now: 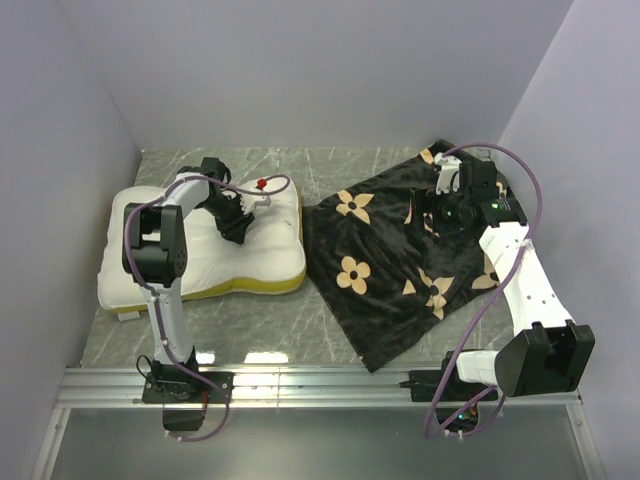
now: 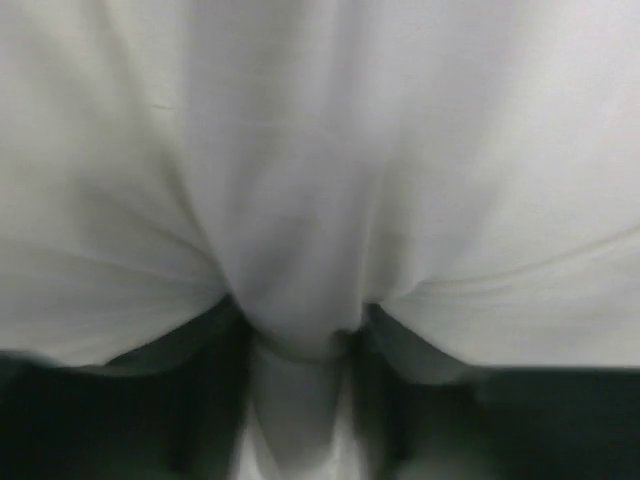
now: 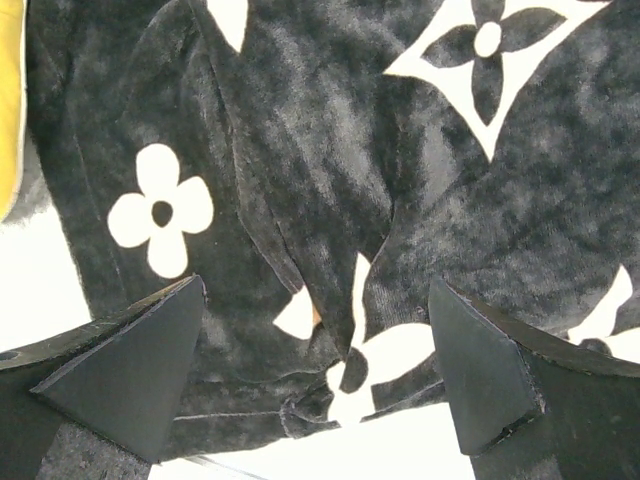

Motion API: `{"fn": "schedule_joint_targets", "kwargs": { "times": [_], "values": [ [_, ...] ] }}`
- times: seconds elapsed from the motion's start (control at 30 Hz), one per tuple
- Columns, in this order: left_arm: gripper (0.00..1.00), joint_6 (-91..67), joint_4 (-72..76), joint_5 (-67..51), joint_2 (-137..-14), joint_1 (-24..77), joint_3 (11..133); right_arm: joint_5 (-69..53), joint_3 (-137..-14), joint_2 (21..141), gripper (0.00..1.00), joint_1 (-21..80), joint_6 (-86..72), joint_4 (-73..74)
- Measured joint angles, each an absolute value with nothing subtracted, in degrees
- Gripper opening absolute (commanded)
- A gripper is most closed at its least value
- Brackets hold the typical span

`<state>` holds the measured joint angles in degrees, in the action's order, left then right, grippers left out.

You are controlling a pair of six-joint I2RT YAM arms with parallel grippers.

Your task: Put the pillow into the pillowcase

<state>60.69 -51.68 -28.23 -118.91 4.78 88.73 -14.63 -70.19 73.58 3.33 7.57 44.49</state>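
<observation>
While the pillow (image 1: 190, 262) lies at frame left, outside the pillowcase (image 1: 385, 255), the left gripper (image 1: 237, 230) pinches its top. The right gripper (image 1: 443, 216) hangs spread over the case.

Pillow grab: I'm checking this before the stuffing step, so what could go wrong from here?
1. The left gripper pinches only a thin fold of the pillow. Lifting may just stretch the cover, and the fold could slip out.
2. The right gripper hangs open over the pillowcase, which lies flat and wrinkled with no mouth showing. It may grab both layers at once and keep the case closed.
</observation>
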Motion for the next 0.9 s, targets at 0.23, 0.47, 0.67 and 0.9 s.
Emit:
{"fn": "schedule_joint_targets", "kwargs": {
  "times": [0.23,0.47,0.67,0.9],
  "values": [
    [0.00,58.00,-55.33,-27.75,-120.88,4.78,94.06,-14.72,-70.19,73.60,0.94,3.36,7.60,44.60],
    [0.00,51.88,-58.19,-32.62,-114.48,1.39,93.95,-14.46,-70.50,76.90,0.70,5.32,7.27,43.92],
    [0.00,43.70,-58.94,-34.89,-101.65,-0.40,89.95,-11.46,-70.50,83.53,0.66,11.33,6.50,41.47],
    [0.00,32.97,-54.96,-38.68,-87.81,0.86,74.61,-7.40,-73.87,95.55,0.59,15.97,5.15,38.50]
  ]
}}
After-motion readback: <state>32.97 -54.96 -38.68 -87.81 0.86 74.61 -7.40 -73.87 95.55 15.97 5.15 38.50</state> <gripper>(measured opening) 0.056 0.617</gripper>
